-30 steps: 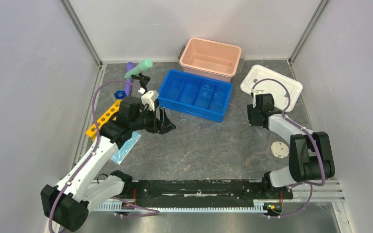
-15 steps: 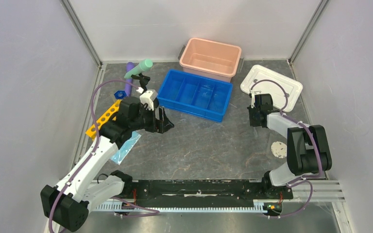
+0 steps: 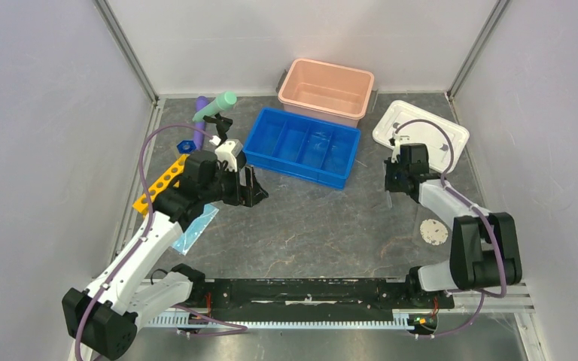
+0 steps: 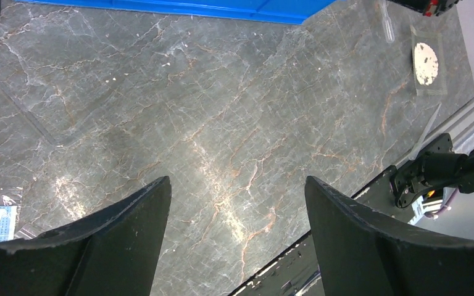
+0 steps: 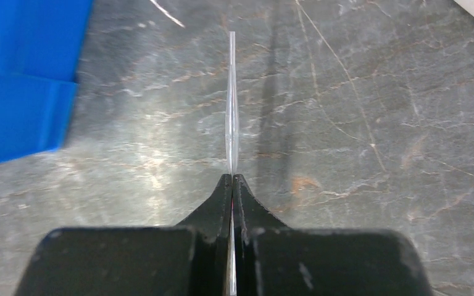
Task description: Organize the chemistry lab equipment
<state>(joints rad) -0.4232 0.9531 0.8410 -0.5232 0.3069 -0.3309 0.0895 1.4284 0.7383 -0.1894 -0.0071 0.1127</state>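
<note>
My right gripper (image 5: 232, 177) is shut on a thin clear rod (image 5: 232, 105), which sticks straight out past the fingertips above the grey tabletop. In the top view the right gripper (image 3: 391, 188) is just right of the blue divided tray (image 3: 305, 147). My left gripper (image 3: 252, 184) hovers open over bare table, nothing between its fingers (image 4: 142, 216). Behind the left arm lie the yellow holed rack (image 3: 162, 180), a tiny blue hexagonal ring, a light-blue mask (image 3: 196, 226) and the black clamp stand (image 3: 220, 124) bearing a mint-green tube (image 3: 217, 105), with a purple tube (image 3: 201, 105) beside it.
A pink bin (image 3: 327, 89) stands at the back behind the blue tray, its white lid (image 3: 421, 131) lying to the right. A bagged round disc (image 3: 433, 232) rests near the right arm. The enclosure walls are close on both sides.
The right gripper's jaws closed onto the thin rod, and that arm shifted a little. The left gripper stayed open, almost in place.
</note>
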